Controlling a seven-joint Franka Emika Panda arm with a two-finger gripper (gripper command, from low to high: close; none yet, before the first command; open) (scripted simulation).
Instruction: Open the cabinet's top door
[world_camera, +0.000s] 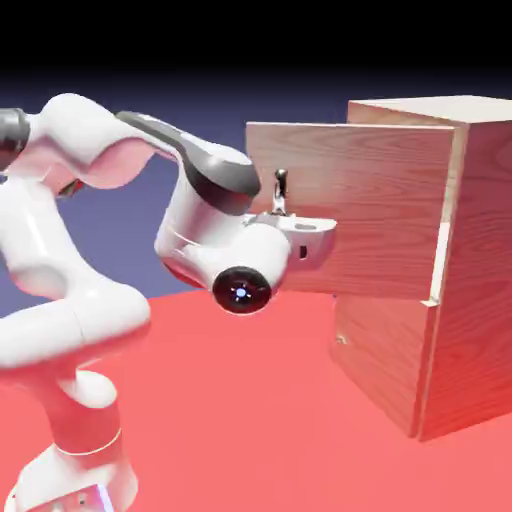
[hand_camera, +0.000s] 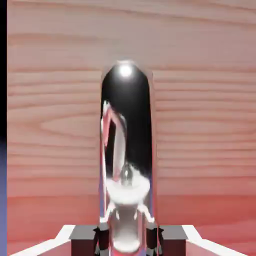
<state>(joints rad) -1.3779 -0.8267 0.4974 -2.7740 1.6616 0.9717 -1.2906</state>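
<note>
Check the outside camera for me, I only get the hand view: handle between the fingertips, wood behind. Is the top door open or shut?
Observer: Open. The top door stands swung out from the cabinet, its free edge well past the front, toward the exterior view's left.
Operator: And the lower door?
Observer: The lower door looks closed, flush with the cabinet front.
Operator: Where's the arm relative to the panel?
Observer: The arm reaches in from the exterior view's left, to the side of the panel that carries the handle.
</note>
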